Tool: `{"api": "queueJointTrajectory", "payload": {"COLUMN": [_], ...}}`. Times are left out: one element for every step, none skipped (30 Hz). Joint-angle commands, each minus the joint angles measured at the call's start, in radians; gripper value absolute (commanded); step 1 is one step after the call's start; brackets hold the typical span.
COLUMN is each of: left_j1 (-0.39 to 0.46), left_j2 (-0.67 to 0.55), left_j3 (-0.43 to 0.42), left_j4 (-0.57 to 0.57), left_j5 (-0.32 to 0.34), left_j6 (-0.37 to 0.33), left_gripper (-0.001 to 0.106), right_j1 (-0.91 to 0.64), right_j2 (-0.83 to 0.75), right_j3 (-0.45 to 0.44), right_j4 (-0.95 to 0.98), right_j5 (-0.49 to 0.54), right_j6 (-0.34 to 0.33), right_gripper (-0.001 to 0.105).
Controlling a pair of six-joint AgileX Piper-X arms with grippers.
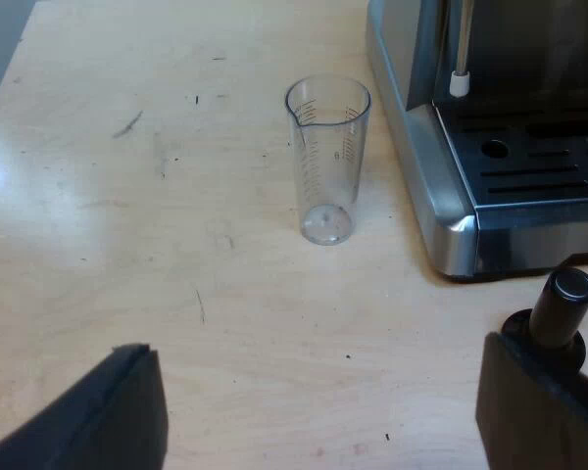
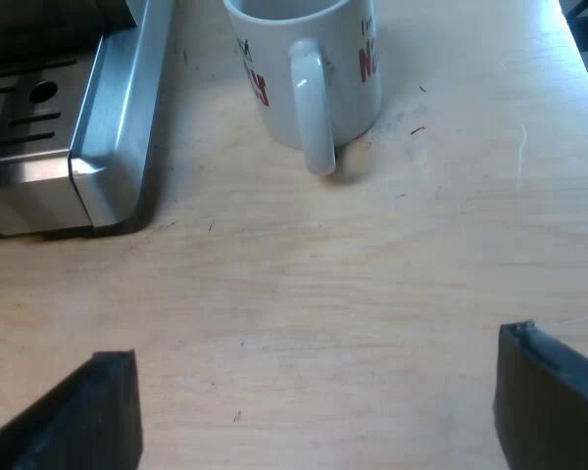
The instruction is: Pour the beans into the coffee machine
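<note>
Left gripper (image 1: 323, 421): the two black fingers (image 1: 127, 411) stand spread wide with nothing between them, hanging low over the tabletop (image 1: 108, 245) and short of the measuring glass (image 1: 327, 162).

Task item: the measuring glass stands upright on the tabletop, just beside the corner of the espresso machine (image 1: 451, 196) and well in from the tabletop edge beyond it. It looks clear to the bottom, with no beans to be seen inside.

Step in hand, as judged: approach and grasp of the glass. Recommended practice: centre the open fingers on the glass, close at mid-height on the wall below the spout, and grip gently, since a light, tall, narrow vessel tips easily. Keep it upright on the lift to the machine's top. Since the glass appears empty, the pour may yield nothing.

Right gripper (image 2: 318, 411): fingers likewise spread wide and holding nothing, over bare tabletop near another corner of the machine. A white mug (image 2: 314, 69) with red lettering stands ahead of it, handle turned towards the gripper, in from the tabletop edge.

Obstructions: a tamper (image 1: 565, 305) with a black knob stands close against one left finger and could be knocked on the advance. The machine's corner sits near the glass, so clearance on that side is tight. The drip tray (image 1: 539, 166) is no hindrance
</note>
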Motion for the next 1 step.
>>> {"api": "queueJointTrajectory", "payload": {"left_j1": [-0.006], "left_j2": [-0.04], "left_j3": [-0.001], "left_j4": [-0.013], "left_j5": [0.002], "left_j6": [0.003], "left_gripper": [0.068], "right_j1": [-0.001], "right_j2": [-0.046], "right_j3": [-0.003], "right_j4": [0.001], "right_j5": [-0.003], "right_j6": [-0.01], "right_gripper": [0.078]}}
